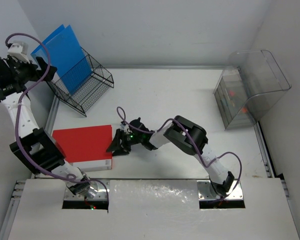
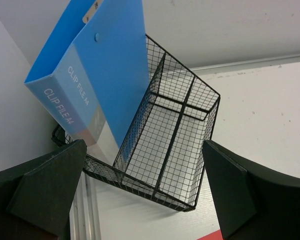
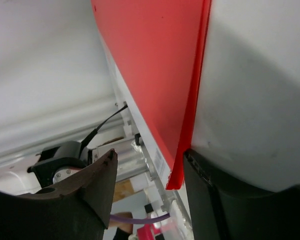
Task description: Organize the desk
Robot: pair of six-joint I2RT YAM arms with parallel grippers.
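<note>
A red folder (image 1: 82, 145) lies flat at the front left of the white desk (image 1: 165, 100). My right gripper (image 1: 117, 145) is at the folder's right edge, low over the desk. In the right wrist view the red folder's (image 3: 160, 65) corner sits between the open jaws of the right gripper (image 3: 150, 157). One finger (image 3: 215, 200) touches the red edge and the other finger (image 3: 97, 190) stands apart from it. My left gripper (image 1: 42, 70) is raised at the far left, open and empty. It faces a blue clip-file folder (image 2: 100, 65) that stands in a black wire rack (image 2: 175, 135).
The wire rack (image 1: 87, 82) with the blue folder (image 1: 65, 55) stands at the back left corner. A clear plastic bin (image 1: 250, 85) with small items inside sits at the back right. Grey rails edge the desk.
</note>
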